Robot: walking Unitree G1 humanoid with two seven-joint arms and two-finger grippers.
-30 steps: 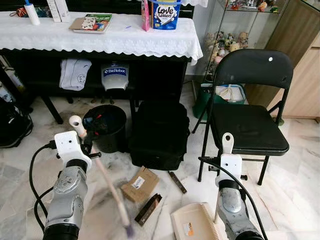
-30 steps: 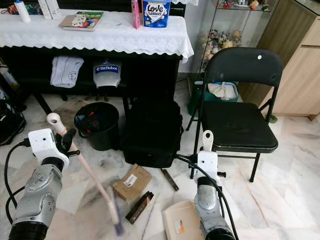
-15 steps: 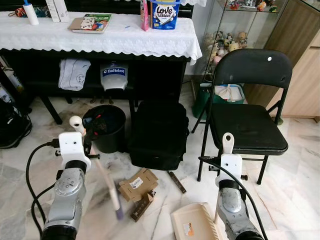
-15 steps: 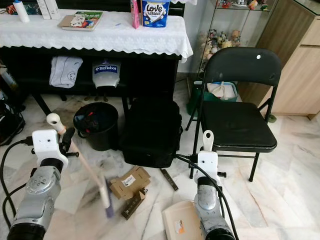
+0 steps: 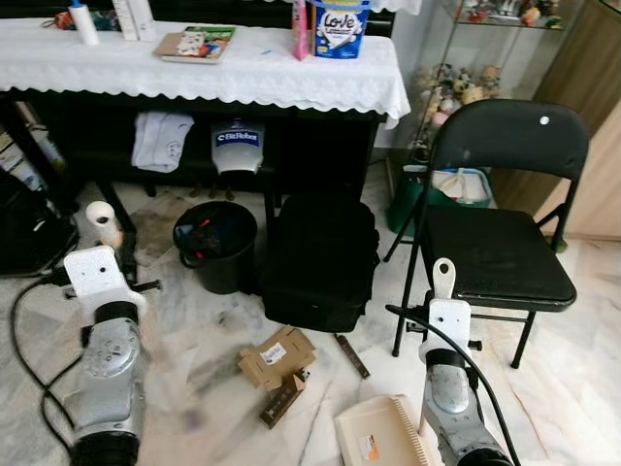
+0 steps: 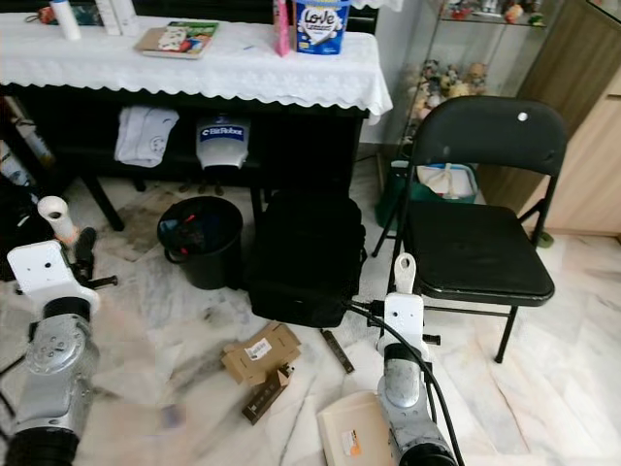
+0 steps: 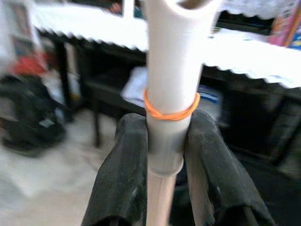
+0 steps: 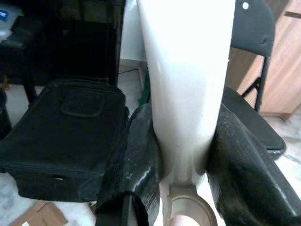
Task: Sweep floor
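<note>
My left gripper is shut on the broom's pale handle, just below an orange rubber band. The handle's top rises above my left wrist, at the left of the black bin. The broom's lower end is a faint blur over the floor. A cardboard box, a small dark box and a dark stick lie on the marble floor. My right gripper is shut on the dustpan's cream handle; the dustpan rests on the floor in front.
A black bag stands beside the bin under a table with a white cloth. A black folding chair stands at the right, its legs close to my right arm. Another dark bag sits far left.
My left arm has swung the broom to the left, away from the boxes. The cardboard box and the small dark box were pushed a little earlier. The view has shifted. The right arm holds still.
</note>
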